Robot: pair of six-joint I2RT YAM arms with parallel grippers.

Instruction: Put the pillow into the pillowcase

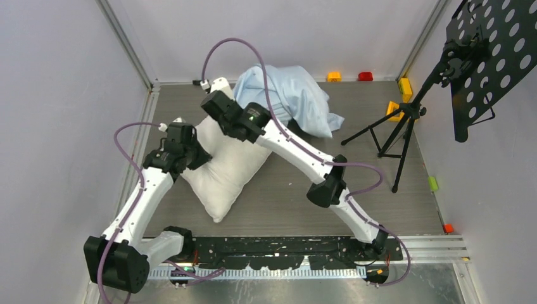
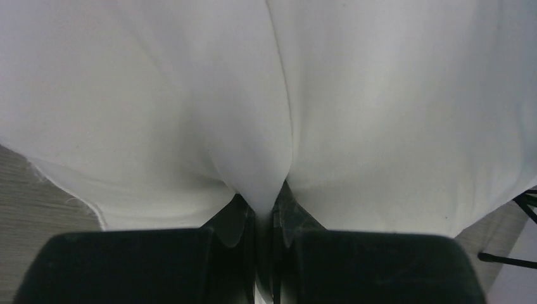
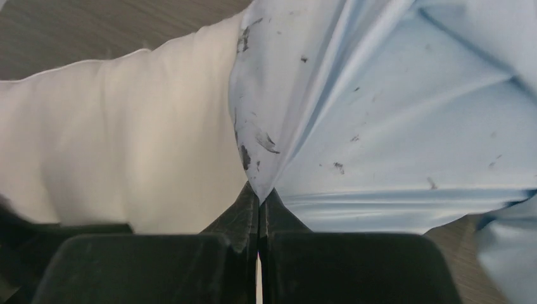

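The pillow (image 1: 227, 170) lies aslant on the counter (image 1: 297, 202), its far end meeting the bunched pillowcase (image 1: 294, 95). The left pincer (image 2: 265, 204) is clamped on a fold of pillow fabric, and the right pincer (image 3: 259, 194) on the pillowcase's smudged edge. Insertion seems barely begun. The next move probably calls for drawing the case's mouth over the pillow's end. No readable writing or labels.
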